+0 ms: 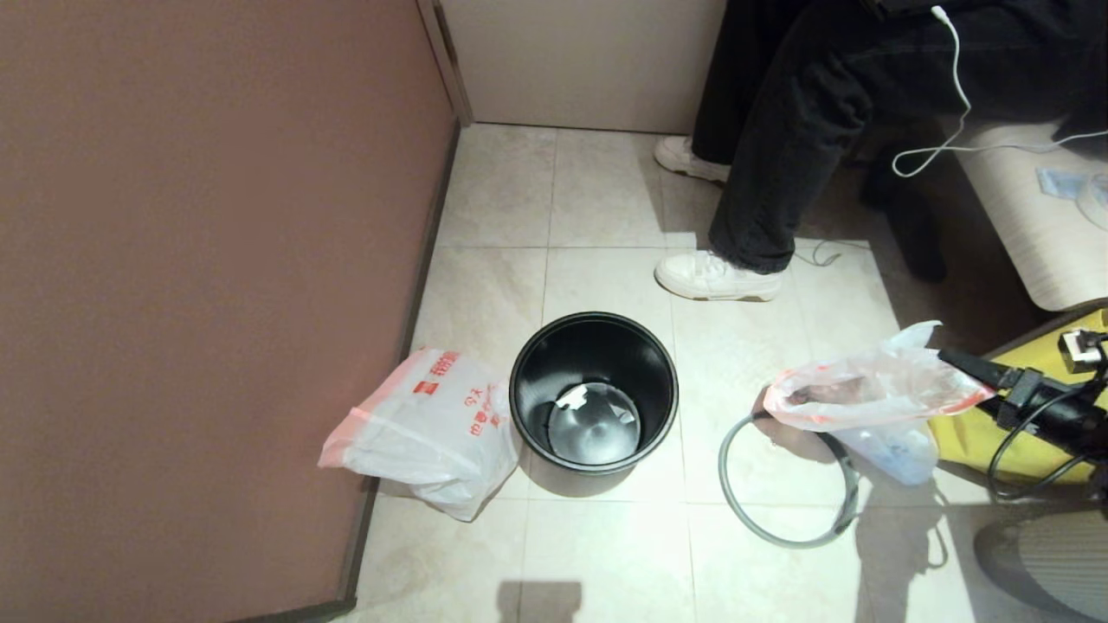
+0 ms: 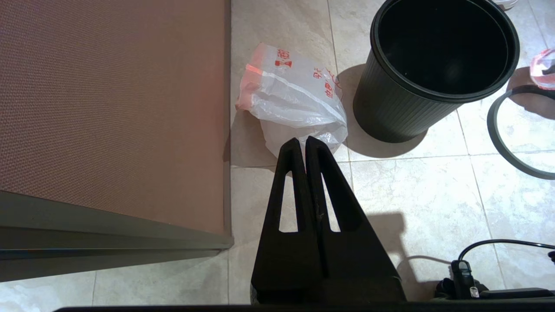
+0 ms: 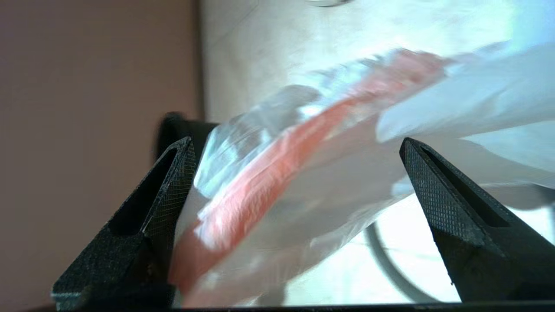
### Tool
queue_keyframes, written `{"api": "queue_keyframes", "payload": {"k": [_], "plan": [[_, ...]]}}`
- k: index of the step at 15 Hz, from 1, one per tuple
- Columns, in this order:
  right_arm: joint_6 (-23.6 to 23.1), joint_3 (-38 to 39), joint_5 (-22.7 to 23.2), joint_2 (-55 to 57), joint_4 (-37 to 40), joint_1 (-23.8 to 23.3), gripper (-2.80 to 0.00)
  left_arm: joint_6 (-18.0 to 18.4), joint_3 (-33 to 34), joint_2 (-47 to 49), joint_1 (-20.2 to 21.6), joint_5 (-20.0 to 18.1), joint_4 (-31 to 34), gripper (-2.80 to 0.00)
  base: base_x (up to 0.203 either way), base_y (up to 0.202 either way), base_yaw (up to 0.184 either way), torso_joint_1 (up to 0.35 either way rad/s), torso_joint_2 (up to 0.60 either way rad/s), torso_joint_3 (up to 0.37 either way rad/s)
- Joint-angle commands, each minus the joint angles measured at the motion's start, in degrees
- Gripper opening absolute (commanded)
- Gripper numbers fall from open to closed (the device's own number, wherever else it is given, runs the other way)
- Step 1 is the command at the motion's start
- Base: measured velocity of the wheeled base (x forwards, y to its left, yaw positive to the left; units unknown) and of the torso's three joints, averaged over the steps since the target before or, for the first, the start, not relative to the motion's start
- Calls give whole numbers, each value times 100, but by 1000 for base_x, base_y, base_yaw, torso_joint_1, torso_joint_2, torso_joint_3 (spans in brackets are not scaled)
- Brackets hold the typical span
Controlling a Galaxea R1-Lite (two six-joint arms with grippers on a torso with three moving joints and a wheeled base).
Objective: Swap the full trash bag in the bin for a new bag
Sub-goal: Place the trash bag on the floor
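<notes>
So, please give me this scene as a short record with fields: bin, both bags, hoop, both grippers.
bin: upright, unlined
full trash bag: on floor, partly over grey hoop
new bag: on floor between bin and wall
right gripper: open, full bag's rim between its fingers
left gripper: shut, parked above floor

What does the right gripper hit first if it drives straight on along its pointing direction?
Most likely the full trash bag: its pink-red rim lies between the open fingers of the right gripper, directly ahead. Whether they touch is unclear.
</notes>
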Motion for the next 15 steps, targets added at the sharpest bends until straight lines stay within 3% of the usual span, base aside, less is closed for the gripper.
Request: {"api": "queue_keyframes", "payload": {"k": [1,2,5,7,8,9,11,15], "plan": [[-970,-190,-694,145,989,227,0,1,0,4,1,-1,0,-280,0,0,0,0,0,0],[-1337,-231,-1039,73,1398,402,0,1,0,4,1,-1,0,-280,0,0,0,0,0,0],[-1592,-151,-1751,-707,2056,857,0,1,0,4,1,-1,0,-280,0,0,0,0,0,0],[-2345,-372,-3237,-929,3057,1140,0,1,0,4,1,-1,0,-280,0,0,0,0,0,0],[-2730,-442,-3861,-1027,3197,1220,0,1,0,4,1,-1,0,-280,0,0,0,0,0,0],[-2856,-472,-4095,-1308,3325,1259,0,1,0,4,1,-1,0,-280,0,0,0,0,0,0],[-2939,-512,-4133,-1998,3938,1287,0,1,0,4,1,-1,0,-280,0,0,0,0,0,0],[-3040,-870,-4237,-3335,6387,1440,0,1,0,4,1,-1,0,-280,0,0,0,0,0,0]]}}
